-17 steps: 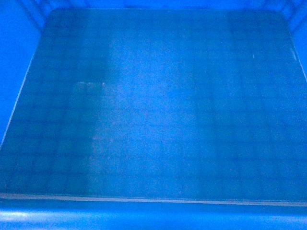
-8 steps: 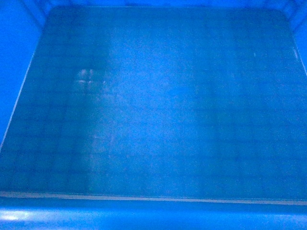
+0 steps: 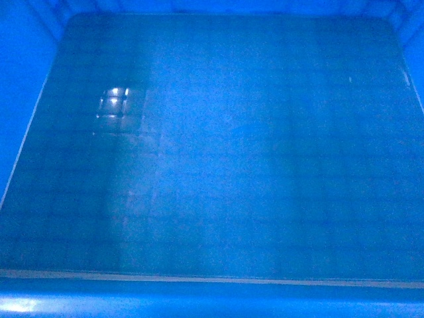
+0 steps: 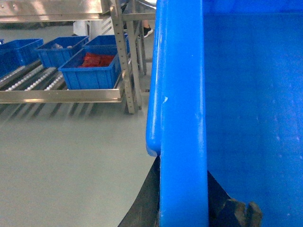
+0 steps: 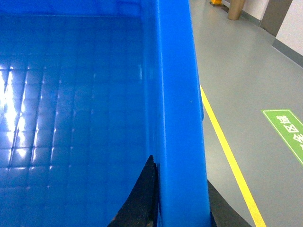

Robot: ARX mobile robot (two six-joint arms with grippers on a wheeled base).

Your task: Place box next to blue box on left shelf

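glare on box (image 3: pixel 265 165) floor shifted; inside bare.

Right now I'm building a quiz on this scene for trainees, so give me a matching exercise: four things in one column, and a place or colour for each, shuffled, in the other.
Things:
1. carried blue crate
2. bin of red items
3. yellow floor line
4. green floor sign

Places or colours:
A. on the grey floor at the right edge of the right wrist view
B. on the roller shelf, in the left wrist view
C. runs along the floor beside the crate's wall
D. fills the head view, grid-patterned floor, nothing in it

Pairs: 1-D, 2-B, 3-C, 4-A
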